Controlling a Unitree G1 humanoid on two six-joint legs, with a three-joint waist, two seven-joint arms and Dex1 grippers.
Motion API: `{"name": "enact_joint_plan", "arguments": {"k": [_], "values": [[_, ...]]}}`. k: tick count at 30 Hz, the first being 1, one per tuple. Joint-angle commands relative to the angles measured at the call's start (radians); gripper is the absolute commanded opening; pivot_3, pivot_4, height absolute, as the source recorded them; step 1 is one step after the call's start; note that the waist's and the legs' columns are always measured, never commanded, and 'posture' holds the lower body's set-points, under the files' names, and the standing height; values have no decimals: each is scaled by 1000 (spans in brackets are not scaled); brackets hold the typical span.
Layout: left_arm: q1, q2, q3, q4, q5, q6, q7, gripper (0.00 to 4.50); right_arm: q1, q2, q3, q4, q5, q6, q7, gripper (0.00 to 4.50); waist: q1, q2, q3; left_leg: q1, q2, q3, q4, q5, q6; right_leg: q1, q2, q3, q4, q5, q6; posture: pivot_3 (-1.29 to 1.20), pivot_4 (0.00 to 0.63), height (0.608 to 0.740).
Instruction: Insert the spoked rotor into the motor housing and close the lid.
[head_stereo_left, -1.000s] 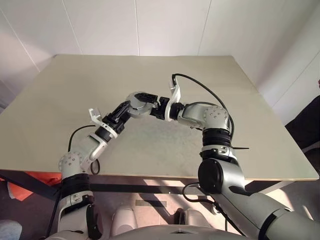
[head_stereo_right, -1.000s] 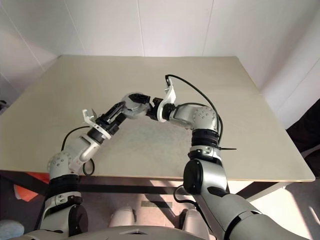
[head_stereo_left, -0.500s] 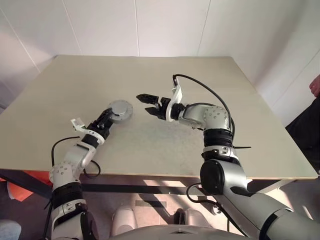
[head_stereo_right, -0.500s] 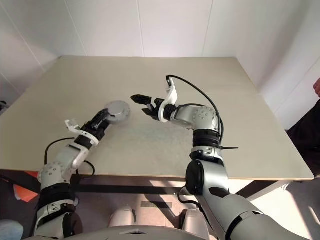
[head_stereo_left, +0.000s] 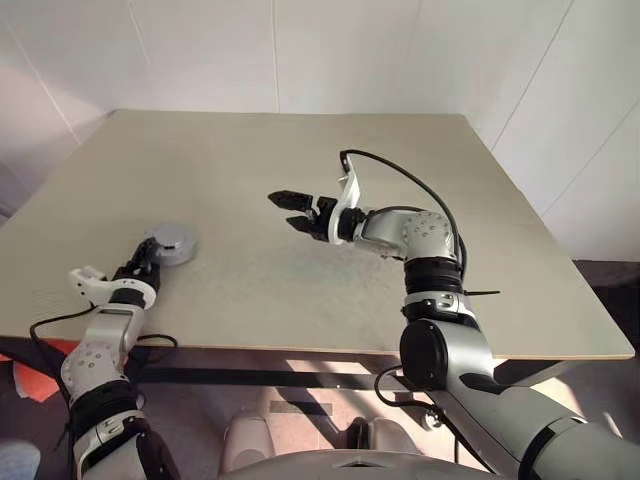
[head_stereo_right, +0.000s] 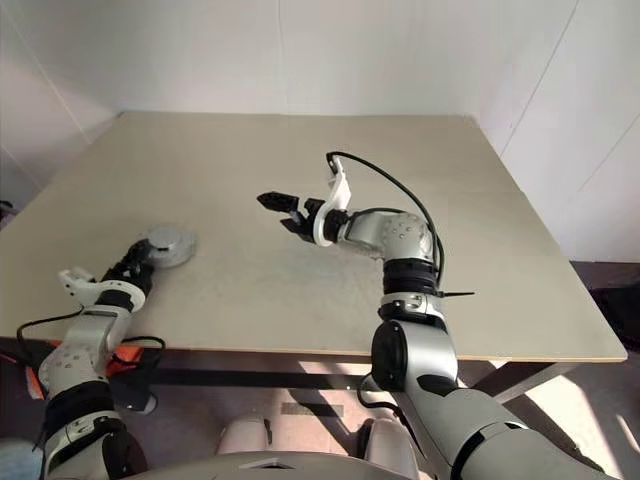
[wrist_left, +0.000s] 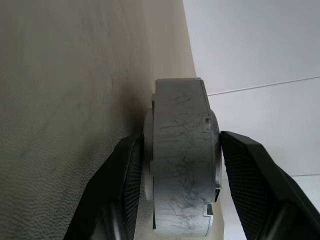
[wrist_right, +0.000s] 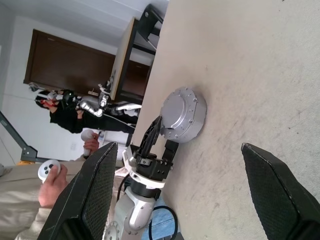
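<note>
The left end effector (head_stereo_left: 146, 257) grips the closed housing (head_stereo_left: 171, 242) on the worktop (head_stereo_left: 250, 150). The right end effector (head_stereo_left: 290, 212), well apart, hangs open and empty.

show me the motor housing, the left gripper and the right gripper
motor housing (head_stereo_left: 172, 241), left eye view, closed top face.
left gripper (wrist_left: 181, 150), left wrist view, between fingertips clamping the housing.
right gripper (head_stereo_left: 291, 210), left eye view, between open fingertips.

Beige surface (head_stereo_right: 300, 190), white walls behind. Near its left front edge, a round grey metal puck (head_stereo_right: 168, 244) rests on the top. Left hand (head_stereo_right: 140, 262) reaches it from the near side, black fingers at the puck's rim. Right hand (head_stereo_right: 277, 212) hovers over mid-surface, well apart from the puck, fingers spread wide, pointing left. Black cable (head_stereo_right: 385, 185) arcs over the right forearm.
</note>
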Motion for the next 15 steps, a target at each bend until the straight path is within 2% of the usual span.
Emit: {"name": "enact_joint_plan", "arguments": {"k": [1, 5, 11, 15], "values": [[-15, 38, -2, -21, 59, -42, -9, 3104, -28, 0, 8, -5, 2, -14, 19, 4500, -1, 0, 0, 0, 0, 0, 0, 0, 0, 0, 0, 0, 0, 0, 0, 0, 0, 740], [-34, 128, 43, 30, 126, -95, 14, 4458, -35, -10, 14, 14, -8, -12, 29, 4500, -7, 0, 0, 4, 0, 0, -1, 1, -1, 0, 1, 0, 2, -1, 1, 0, 0, 740], [-57, 317, 77, 95, 211, -130, -24, 4489, -48, -34, 30, 52, -38, -25, 57, 4500, -17, -1, -1, 7, 3, 0, -2, 2, -3, 1, 2, -1, 2, 0, 1, 0, 0, 740], [-80, 364, 25, 46, 277, -119, -52, 4489, -38, -49, 92, 20, -93, -94, 112, 4500, -1, -1, -1, 7, 2, 0, -1, 2, -3, 2, 2, -1, 2, 0, 0, 0, 0, 740]]}}
